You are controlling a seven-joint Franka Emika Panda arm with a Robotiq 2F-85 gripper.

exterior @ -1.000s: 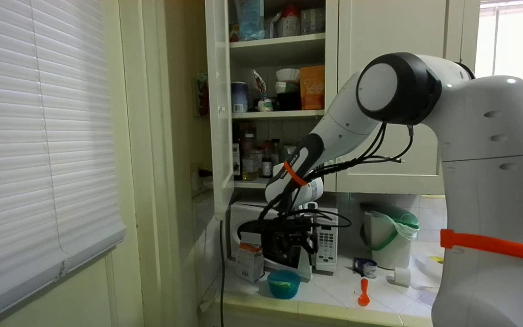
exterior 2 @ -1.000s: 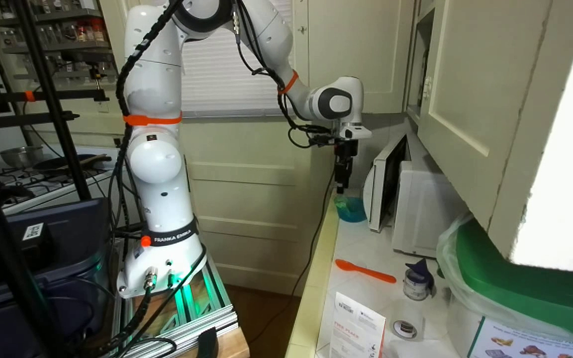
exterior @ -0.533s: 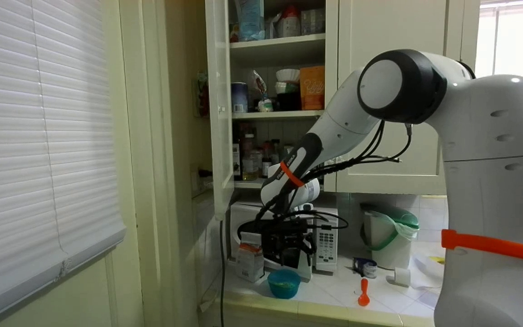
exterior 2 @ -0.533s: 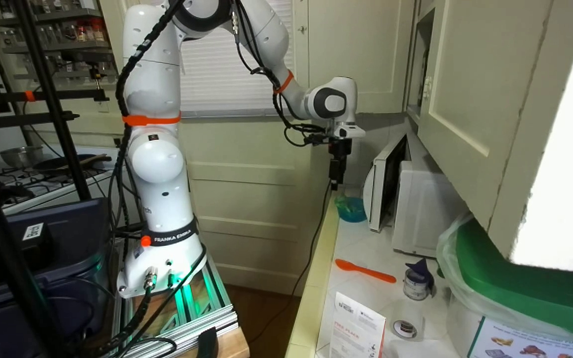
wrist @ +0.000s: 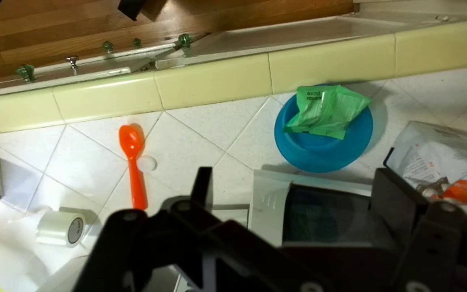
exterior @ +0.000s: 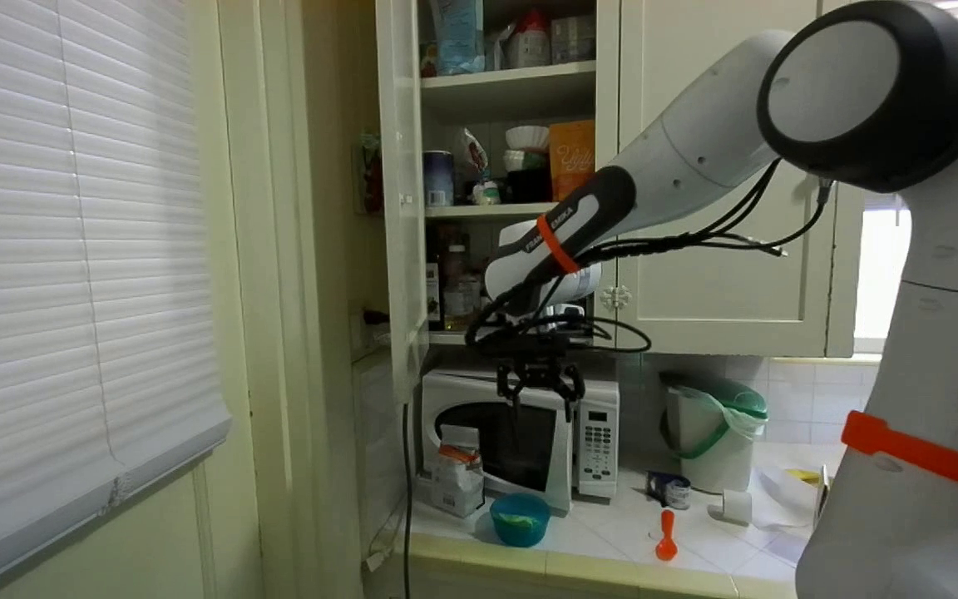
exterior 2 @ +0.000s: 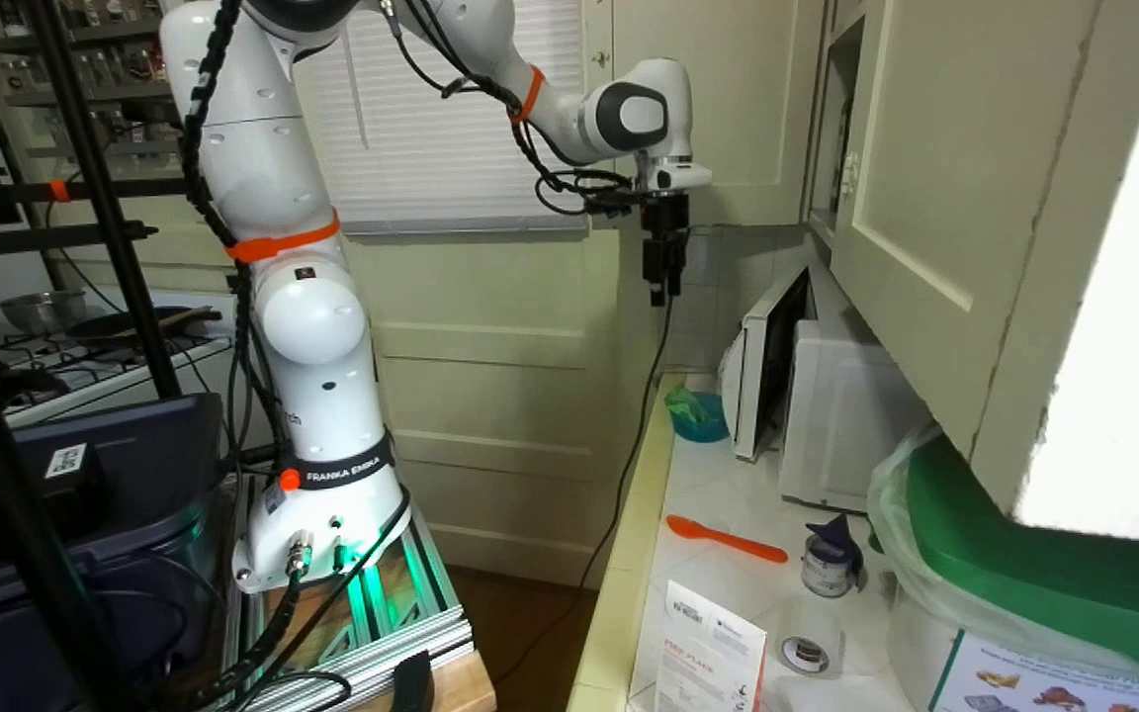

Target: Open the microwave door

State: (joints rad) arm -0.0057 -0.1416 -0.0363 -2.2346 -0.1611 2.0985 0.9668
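Note:
The microwave (exterior: 598, 441) is a white box under the cupboard, also in the other exterior view (exterior 2: 841, 415). Its door (exterior: 520, 441), dark-windowed with a white frame, stands ajar: in an exterior view the door (exterior 2: 753, 361) is angled away from the body with a dark gap between. My gripper (exterior: 542, 408) is open and empty, pointing down. In an exterior view the gripper (exterior 2: 664, 295) hangs above the height of the door's top, apart from it on the counter-edge side. In the wrist view the door (wrist: 270, 202) shows below and between the spread fingers (wrist: 298, 182).
A blue bowl (exterior: 520, 520) with a green packet (wrist: 326, 111) and a bag (exterior: 456, 482) stand before the door. An orange spoon (wrist: 134, 166), a small can (exterior 2: 827, 566) and a green-lidded bin (exterior: 716, 433) are on the counter. An open cupboard door (exterior: 402, 200) hangs above.
My arm has risen and pulled back, lifting the gripper well up from beside the bowl and door. The microwave door stays ajar at about the same angle.

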